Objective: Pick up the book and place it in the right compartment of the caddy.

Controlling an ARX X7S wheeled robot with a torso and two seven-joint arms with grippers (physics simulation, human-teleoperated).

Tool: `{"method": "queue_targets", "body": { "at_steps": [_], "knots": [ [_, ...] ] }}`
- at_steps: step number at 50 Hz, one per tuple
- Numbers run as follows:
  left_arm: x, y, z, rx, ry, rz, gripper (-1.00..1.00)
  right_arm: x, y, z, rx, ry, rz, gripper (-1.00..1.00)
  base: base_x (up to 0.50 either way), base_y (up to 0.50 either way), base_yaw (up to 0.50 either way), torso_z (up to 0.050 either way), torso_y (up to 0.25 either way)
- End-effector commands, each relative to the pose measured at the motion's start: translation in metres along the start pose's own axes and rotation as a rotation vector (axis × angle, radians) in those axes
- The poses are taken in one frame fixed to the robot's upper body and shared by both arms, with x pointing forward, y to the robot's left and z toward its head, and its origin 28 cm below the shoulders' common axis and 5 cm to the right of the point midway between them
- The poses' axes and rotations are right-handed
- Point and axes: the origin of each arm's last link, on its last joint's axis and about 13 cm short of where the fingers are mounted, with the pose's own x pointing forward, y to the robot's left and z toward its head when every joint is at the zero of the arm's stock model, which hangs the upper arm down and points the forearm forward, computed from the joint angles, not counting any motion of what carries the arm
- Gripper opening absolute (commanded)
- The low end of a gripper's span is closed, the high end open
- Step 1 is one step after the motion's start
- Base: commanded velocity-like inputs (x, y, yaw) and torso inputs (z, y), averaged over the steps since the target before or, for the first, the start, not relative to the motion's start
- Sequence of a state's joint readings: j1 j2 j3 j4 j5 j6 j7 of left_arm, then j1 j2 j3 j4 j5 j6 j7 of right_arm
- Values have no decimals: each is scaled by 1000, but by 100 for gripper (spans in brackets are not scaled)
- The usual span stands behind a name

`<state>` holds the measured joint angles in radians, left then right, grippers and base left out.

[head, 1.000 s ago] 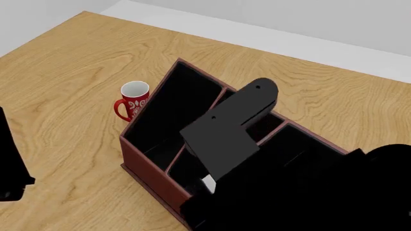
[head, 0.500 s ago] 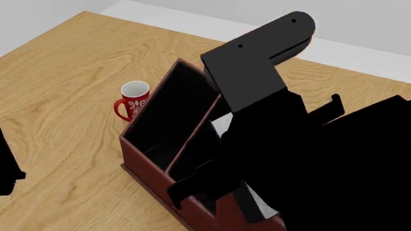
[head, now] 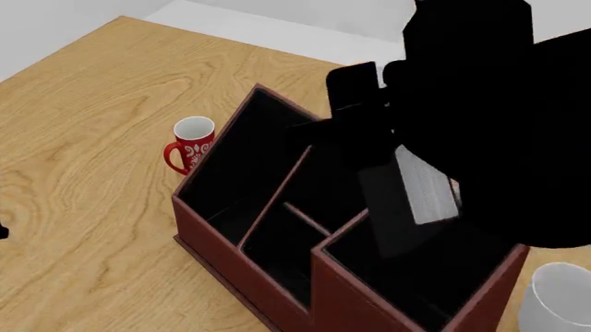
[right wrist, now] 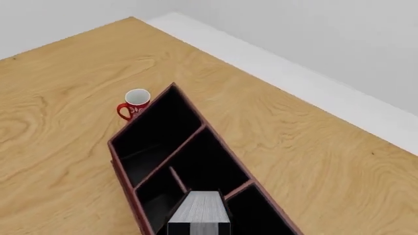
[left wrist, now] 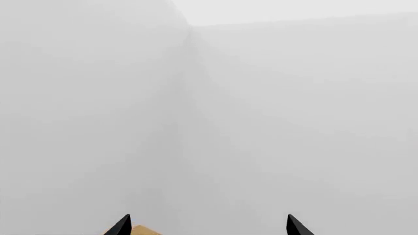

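The reddish-brown caddy (head: 242, 273) stands on the wooden table, black inside and split by dividers. My right gripper (head: 392, 142) is shut on the upper end of the book (head: 427, 185), a black hardcover with white page edges. The book hangs tilted over the caddy, its lower end above the right compartment (head: 443, 280); I cannot tell whether it dips below the rim. The right wrist view shows the book (right wrist: 199, 211) over the caddy (right wrist: 122, 166), beside the right compartment (right wrist: 261, 215). My left gripper (left wrist: 207, 230) is open, facing a blank wall.
A red patterned mug (head: 191, 143) stands on the table just left of the caddy's far end, and also shows as a red mug (right wrist: 134, 104) in the right wrist view. A white mug (head: 558, 299) sits by the caddy's right side. My right arm (head: 499, 111) covers the caddy's far right.
My right arm has risen and swung back to the right, uncovering the caddy. The book now hangs tilted over the right compartment, and the white mug has come into view.
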<state>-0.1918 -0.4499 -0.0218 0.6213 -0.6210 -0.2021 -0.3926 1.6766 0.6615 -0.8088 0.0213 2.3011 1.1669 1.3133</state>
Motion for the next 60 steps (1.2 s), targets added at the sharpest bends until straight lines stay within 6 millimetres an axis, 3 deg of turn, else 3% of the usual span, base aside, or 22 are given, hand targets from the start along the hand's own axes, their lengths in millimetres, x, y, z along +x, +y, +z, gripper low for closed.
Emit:
{"method": "queue_targets", "body": {
  "at_steps": [1,8,15,22,45,60],
  "knots": [
    [2,4,4,-26,1,18,100,-6,-19,31,149,-7,-106,-100,0,0,0,0,0],
    [3,7,8,-48,-6,34,100,-1,-25,46,187,66,-162,-100,0,0,0,0,1],
    [3,7,8,-50,-8,34,100,4,-34,47,255,157,-199,-100,0,0,0,0,0],
    [3,8,8,-51,-8,36,100,13,-36,53,291,136,-225,-100,0,0,0,0,1],
    [2,12,14,-76,-17,49,100,52,-23,43,321,204,-252,-100,0,0,0,0,1],
    [3,13,14,-81,-18,55,100,65,-21,34,304,227,-247,-100,0,0,0,0,1]
  ]
}}
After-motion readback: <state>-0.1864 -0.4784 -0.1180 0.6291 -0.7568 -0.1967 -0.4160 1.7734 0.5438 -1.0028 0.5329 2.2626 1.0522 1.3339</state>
